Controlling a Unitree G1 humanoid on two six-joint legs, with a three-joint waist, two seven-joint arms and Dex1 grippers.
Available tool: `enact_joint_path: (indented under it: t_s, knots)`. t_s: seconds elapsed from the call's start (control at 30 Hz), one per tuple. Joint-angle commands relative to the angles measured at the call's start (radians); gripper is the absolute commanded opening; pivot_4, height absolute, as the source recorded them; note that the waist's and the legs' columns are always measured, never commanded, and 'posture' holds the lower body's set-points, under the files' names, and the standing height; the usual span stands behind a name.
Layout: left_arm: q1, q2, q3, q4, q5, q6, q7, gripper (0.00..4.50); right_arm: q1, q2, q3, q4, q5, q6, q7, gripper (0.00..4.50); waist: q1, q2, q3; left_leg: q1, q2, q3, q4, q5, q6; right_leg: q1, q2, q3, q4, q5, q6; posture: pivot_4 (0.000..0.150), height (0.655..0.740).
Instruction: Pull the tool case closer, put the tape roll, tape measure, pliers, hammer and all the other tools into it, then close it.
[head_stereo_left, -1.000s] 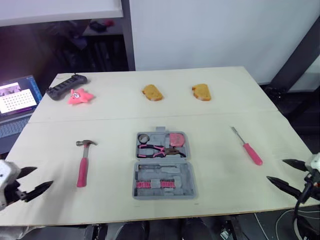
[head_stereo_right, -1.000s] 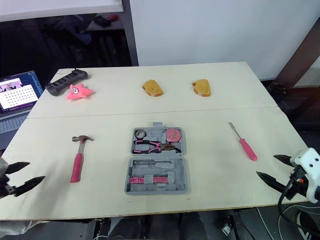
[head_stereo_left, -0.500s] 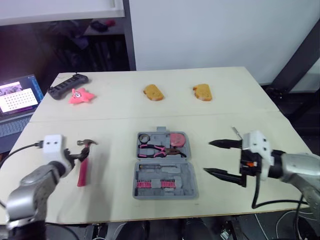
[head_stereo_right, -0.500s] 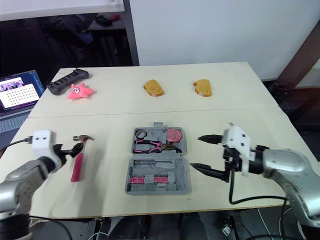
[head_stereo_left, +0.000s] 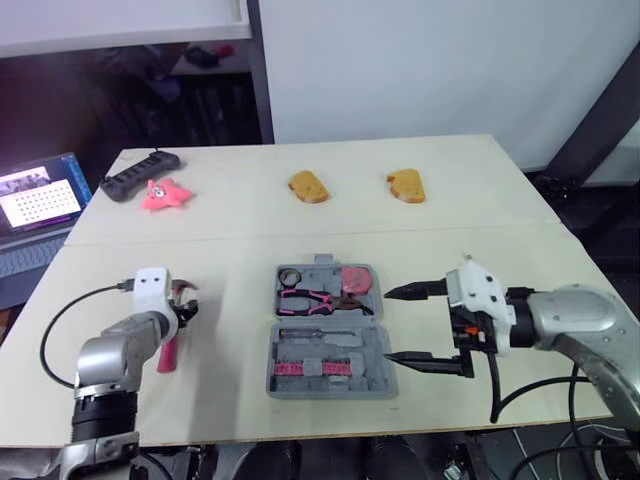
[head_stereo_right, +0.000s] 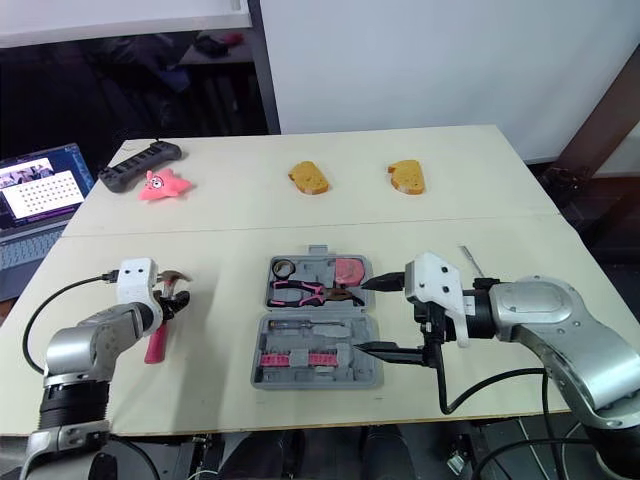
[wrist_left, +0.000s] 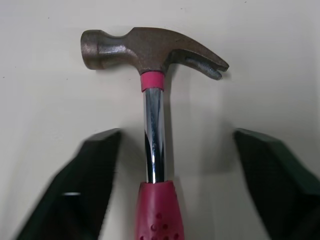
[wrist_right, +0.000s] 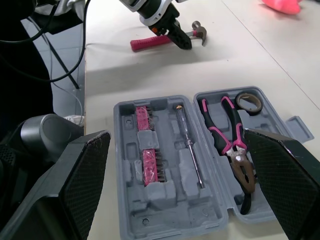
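Observation:
The grey tool case (head_stereo_left: 327, 345) lies open at the table's middle front. In its far half sit the tape roll (head_stereo_left: 287, 276), pink tape measure (head_stereo_left: 354, 279) and pliers (head_stereo_left: 318, 299); pink bits and a small screwdriver (wrist_right: 189, 145) fill the near half. The pink-handled hammer (head_stereo_left: 168, 340) lies left of it. My left gripper (head_stereo_left: 180, 303) is open, its fingers (wrist_left: 95, 165) either side of the shaft just below the head (wrist_left: 150, 50). My right gripper (head_stereo_left: 388, 326) stands open at the case's right edge. Behind it only the tip of a screwdriver (head_stereo_right: 469, 259) shows.
Two pieces of bread (head_stereo_left: 306, 186) (head_stereo_left: 406, 185) lie at the back of the table. A pink toy (head_stereo_left: 160, 194) and a black power strip (head_stereo_left: 138, 172) are at the back left. A laptop (head_stereo_left: 35, 200) stands off the left edge.
Both arms came in from the table's front corners. The left gripper reached the hammer's shaft; the right gripper moved left to the case's right edge, covering the screwdriver.

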Motion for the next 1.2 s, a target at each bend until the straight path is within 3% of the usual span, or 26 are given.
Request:
enact_joint_path:
  t_s: [0.03,0.13,0.37,0.53,0.67,0.8,0.97,1.13,1.2]
  knots:
    - [0.024,-0.019,-0.005,0.049,0.001,0.036,-0.001,1.51,0.008,-0.010,-0.019,-0.038,0.015,0.008,-0.017,4.50,-0.002,0.001,0.000,0.000,0.000,0.000,0.000,0.000,0.000,0.000,0.000,0.000,0.000,0.000,0.000,0.150,0.7219]
    - [0.011,-0.028,0.019,0.061,-0.001,0.030,0.007,0.02,0.018,-0.009,-0.027,-0.040,0.011,0.011,-0.028,4.50,-0.001,0.001,-0.001,0.000,0.000,0.000,0.000,0.000,0.000,0.000,0.000,0.000,0.000,0.000,0.000,0.150,0.7219]
    - [-0.014,0.042,-0.038,0.012,0.045,-0.056,-0.045,0.02,0.053,-0.001,-0.025,-0.053,0.001,0.020,-0.067,4.50,0.001,0.003,-0.002,0.000,0.000,0.000,0.000,0.000,-0.001,0.000,0.000,0.000,0.001,0.000,0.000,0.150,0.7219]
    - [0.029,0.249,-0.248,-0.203,0.078,-0.123,-0.269,0.02,0.095,-0.003,-0.061,-0.072,0.018,0.040,-0.101,4.50,-0.004,-0.007,0.004,-0.003,0.000,-0.001,0.000,0.001,-0.001,-0.004,0.000,0.000,0.002,0.000,0.000,0.150,0.7219]
    - [0.070,0.497,-0.358,-0.448,0.001,-0.103,-0.551,0.02,0.161,0.003,-0.118,-0.070,0.004,0.047,-0.137,4.50,-0.005,-0.011,0.006,-0.004,0.000,-0.001,-0.001,0.000,-0.001,-0.004,0.000,0.000,0.000,0.000,-0.001,0.150,0.7219]
    - [0.046,0.609,-0.421,-0.557,-0.063,-0.102,-0.720,0.02,0.233,-0.004,-0.180,-0.066,0.003,0.050,-0.145,4.50,-0.004,-0.008,0.008,-0.004,0.000,0.000,-0.002,0.000,0.000,-0.004,0.000,0.001,-0.002,0.000,-0.001,0.150,0.7219]
    - [-0.148,0.543,-0.592,-0.680,-0.164,0.057,-0.812,0.02,0.341,-0.001,-0.275,-0.023,-0.023,0.056,-0.158,4.50,0.015,-0.009,0.009,-0.005,0.000,-0.001,-0.001,0.000,0.001,-0.002,0.001,0.000,-0.006,0.000,-0.001,0.150,0.7219]
    - [-0.396,0.404,-0.799,-0.638,-0.146,0.228,-0.780,0.02,0.408,0.001,-0.320,-0.034,-0.038,0.043,-0.147,4.50,0.020,-0.010,0.009,-0.004,0.001,0.001,0.000,0.000,0.002,-0.001,0.001,0.000,-0.006,0.000,0.000,0.150,0.7219]
    - [-0.479,0.402,-0.911,-0.626,-0.093,0.216,-0.789,0.02,0.423,0.002,-0.327,-0.046,-0.040,0.040,-0.146,4.50,0.015,-0.011,0.010,-0.004,0.001,0.001,0.000,0.000,0.002,-0.001,0.002,0.000,-0.005,0.000,0.000,0.150,0.7219]
